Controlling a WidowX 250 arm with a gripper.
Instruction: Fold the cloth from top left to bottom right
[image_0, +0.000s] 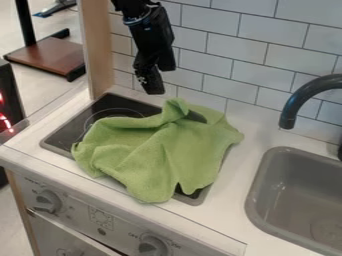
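When viewing from above at a slant, note the green cloth (157, 152) rumpled across the dark stovetop (112, 106). At 12 o'clock from the cloth's middle, see the black gripper (161, 81), fingers apart, not touching the fabric. Locate the gray sink (272, 180) at 4 o'clock, the dark faucet (292, 102) at 2.

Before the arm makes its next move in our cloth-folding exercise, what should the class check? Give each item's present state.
1. Cloth resting on the cooktop: ok, it covers much of it.
2. Hand off the cloth: ok, there is a gap between them.
3. Cloth lying flat: not ok, it is creased, with a raised bunch at its top edge.
4. Cloth clear of the sink: ok, bare counter lies between.
5. Nothing under the cloth: cannot tell, its underside is hidden.
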